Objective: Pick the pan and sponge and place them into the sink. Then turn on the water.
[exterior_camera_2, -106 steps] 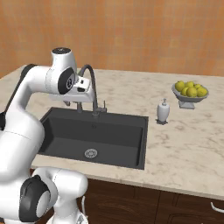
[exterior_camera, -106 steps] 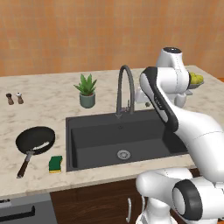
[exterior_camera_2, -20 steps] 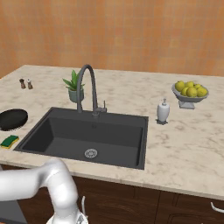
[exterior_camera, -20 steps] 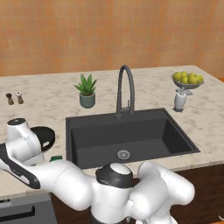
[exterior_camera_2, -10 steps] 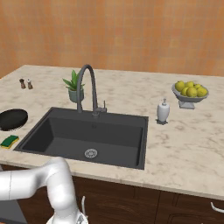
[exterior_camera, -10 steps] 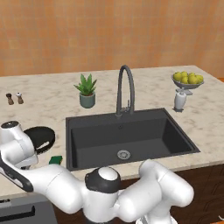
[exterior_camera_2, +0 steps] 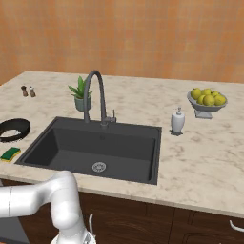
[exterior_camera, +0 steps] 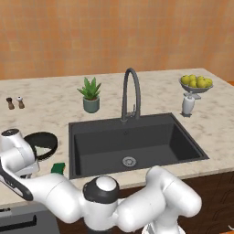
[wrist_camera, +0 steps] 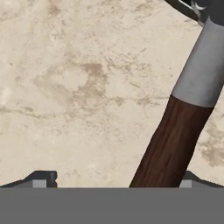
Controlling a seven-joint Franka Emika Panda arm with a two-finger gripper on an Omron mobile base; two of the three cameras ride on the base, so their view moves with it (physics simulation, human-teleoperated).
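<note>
My end effector (wrist_camera: 113,178) is wide open, fingers straddling the pan (exterior_camera: 42,144) handle low over the counter (exterior_camera: 50,107). Pan and sponge (exterior_camera_2: 10,153) lie left of the sink (exterior_camera_2: 57,138).

No legible text, label, brand, number or sign in any view. Surfaces checked: soap dispenser (exterior_camera_2: 177,121), the two shakers (exterior_camera: 15,103), plant pot (exterior_camera: 91,105), fruit bowl (exterior_camera_2: 206,110), pan (exterior_camera_2: 13,130) handle. All are plain, unmarked.
</note>
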